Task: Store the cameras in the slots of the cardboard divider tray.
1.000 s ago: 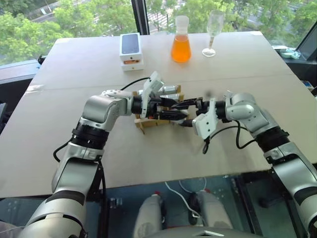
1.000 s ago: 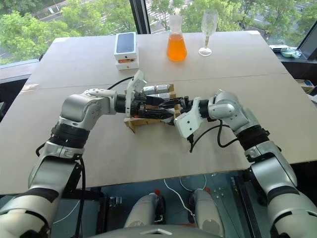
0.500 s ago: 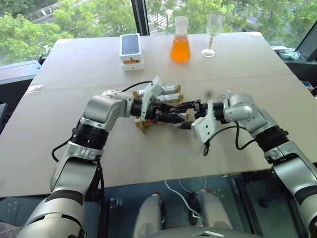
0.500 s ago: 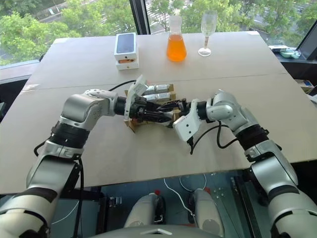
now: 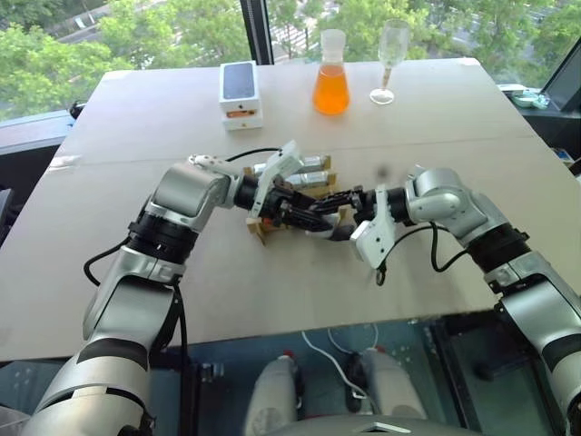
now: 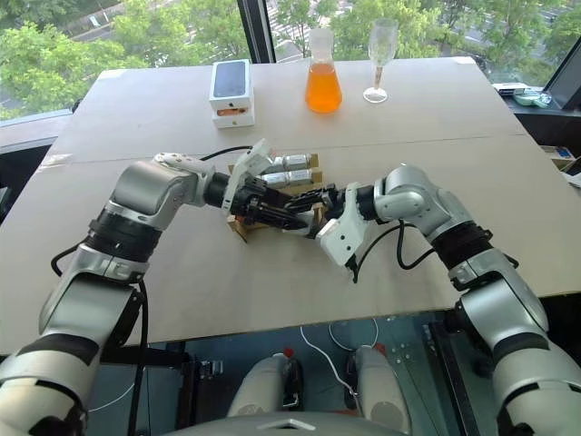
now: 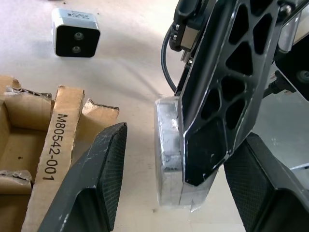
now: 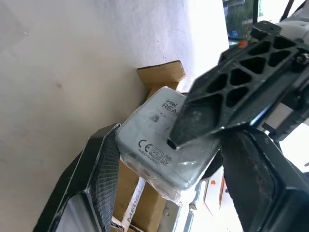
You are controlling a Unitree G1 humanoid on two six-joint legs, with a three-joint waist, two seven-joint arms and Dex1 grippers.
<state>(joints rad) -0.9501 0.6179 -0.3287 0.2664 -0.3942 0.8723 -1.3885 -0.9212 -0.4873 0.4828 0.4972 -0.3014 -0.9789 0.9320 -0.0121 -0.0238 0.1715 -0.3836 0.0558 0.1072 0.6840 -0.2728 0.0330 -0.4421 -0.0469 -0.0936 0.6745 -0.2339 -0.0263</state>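
A camera [image 8: 164, 140] was held between the fingers of the right gripper [image 5: 349, 202] at frame centre, just right of the cardboard divider tray [image 5: 263, 227]. The left gripper [image 5: 325, 211] was part open around the same camera from the left, so only the right was clamped on it, its flat slab on edge in the left wrist view. Another camera [image 7: 76, 33] lay loose on the table. Compared with a second earlier, the left jaws had narrowed from wide open.
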